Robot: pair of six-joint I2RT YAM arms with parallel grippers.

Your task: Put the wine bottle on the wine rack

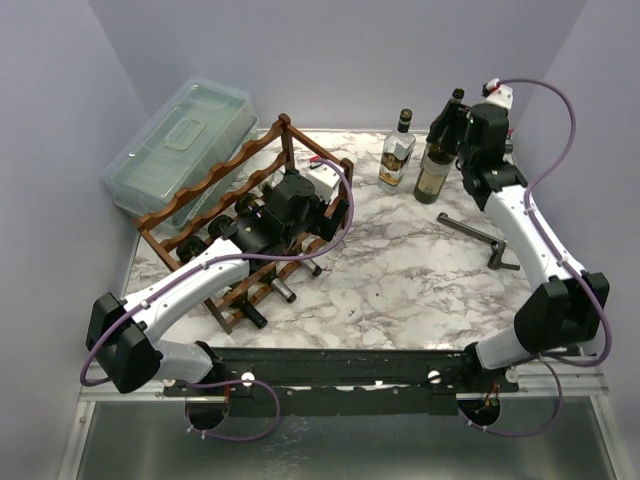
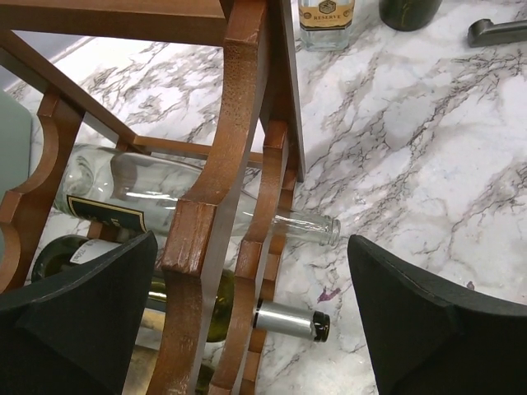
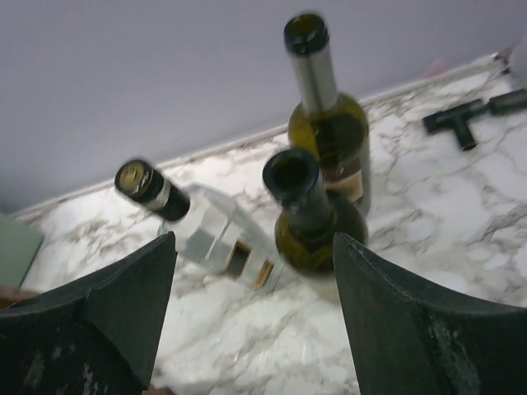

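top: overhead, whole table [image 1: 400, 280] | left wrist: close on wine rack [image 2: 247, 107] | right wrist: close on bottles [image 3: 325, 132]

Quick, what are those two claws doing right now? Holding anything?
Left gripper: open, holding nothing, over the wine rack.
Right gripper: open, holding nothing, facing a green wine bottle.

Top view: my left arm [image 1: 190, 278] hides much of the wine rack [image 1: 215, 180]. Right wrist view: rear green bottle [image 3: 333, 132] blurred, label unreadable.
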